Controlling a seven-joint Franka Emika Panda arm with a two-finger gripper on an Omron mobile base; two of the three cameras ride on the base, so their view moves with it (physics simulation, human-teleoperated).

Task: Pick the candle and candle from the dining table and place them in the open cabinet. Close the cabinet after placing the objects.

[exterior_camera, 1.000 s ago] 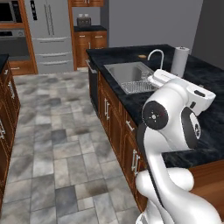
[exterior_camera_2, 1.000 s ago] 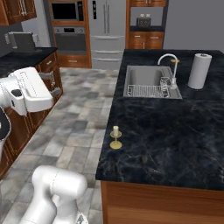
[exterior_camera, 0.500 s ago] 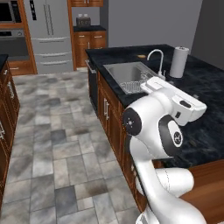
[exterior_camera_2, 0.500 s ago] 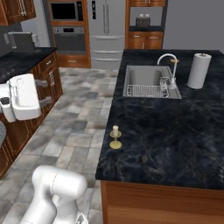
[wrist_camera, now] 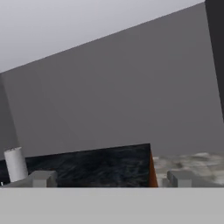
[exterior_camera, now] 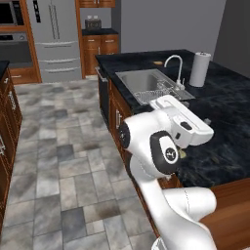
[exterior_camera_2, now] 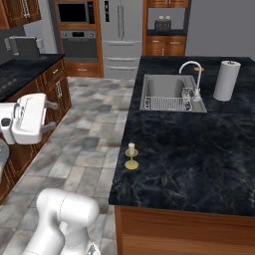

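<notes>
Your gripper (exterior_camera_2: 50, 115) stood out over the floor, well to the left of the dining table (exterior_camera_2: 199, 159), and its two fingers (exterior_camera_2: 51, 104) were spread wide with nothing between them. In the hand view the fingertips (wrist_camera: 41, 178) sat far apart at the bottom (again, nothing in the gap), looking across the black stone top toward a grey wall, with the paper towel roll (wrist_camera: 15, 164) upright at the left edge.

You had one candle (exterior_camera_2: 131, 157) on the table, a short cream one on a small brass-coloured holder, standing upright near the table's left edge and well in front of the sink (exterior_camera_2: 169, 92). In the left base view your arm covered most of it; a bit of the holder (exterior_camera: 182, 154) peeked out beside the elbow.

The faucet (exterior_camera_2: 191, 74) rose at the sink's right side, and the paper towel roll (exterior_camera_2: 226, 79) stood just beyond it. A fridge (exterior_camera_2: 122, 35) and an oven (exterior_camera_2: 77, 45) lined the far wall.
</notes>
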